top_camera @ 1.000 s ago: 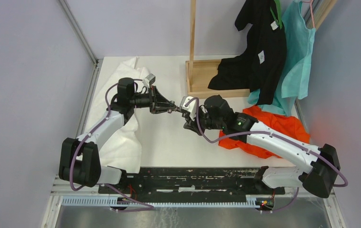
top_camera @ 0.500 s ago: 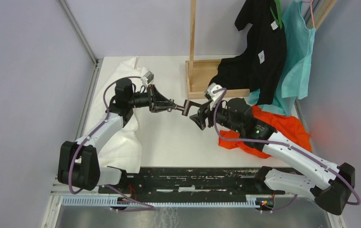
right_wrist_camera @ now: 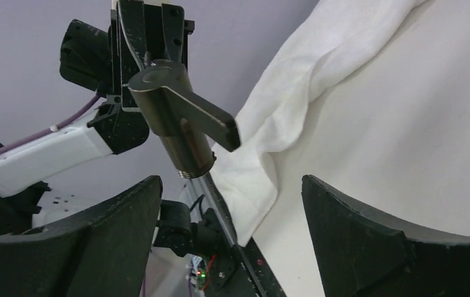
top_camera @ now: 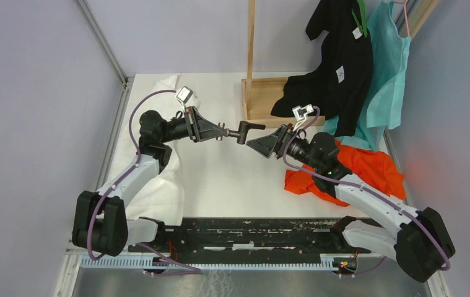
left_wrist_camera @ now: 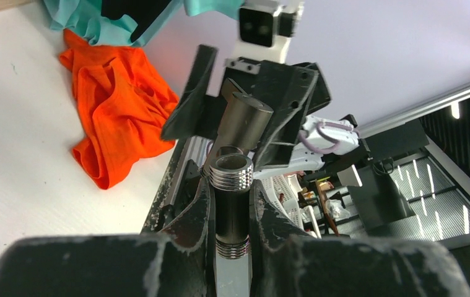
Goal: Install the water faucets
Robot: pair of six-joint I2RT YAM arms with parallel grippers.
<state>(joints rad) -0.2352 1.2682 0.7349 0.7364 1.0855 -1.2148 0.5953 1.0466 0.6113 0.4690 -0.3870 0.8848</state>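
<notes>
Water faucet (top_camera: 243,130) near wooden stand (top_camera: 259,99)

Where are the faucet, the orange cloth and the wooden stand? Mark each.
faucet (right_wrist_camera: 182,120), right wrist view, where handle meets barrel.
orange cloth (left_wrist_camera: 114,99), left wrist view, its creased middle.
wooden stand (top_camera: 260,102), top external view, its base board.

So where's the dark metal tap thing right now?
Top view, centre: the dark metal T-shaped faucet is clamped in the left gripper, its handle end facing the open right gripper.
</notes>
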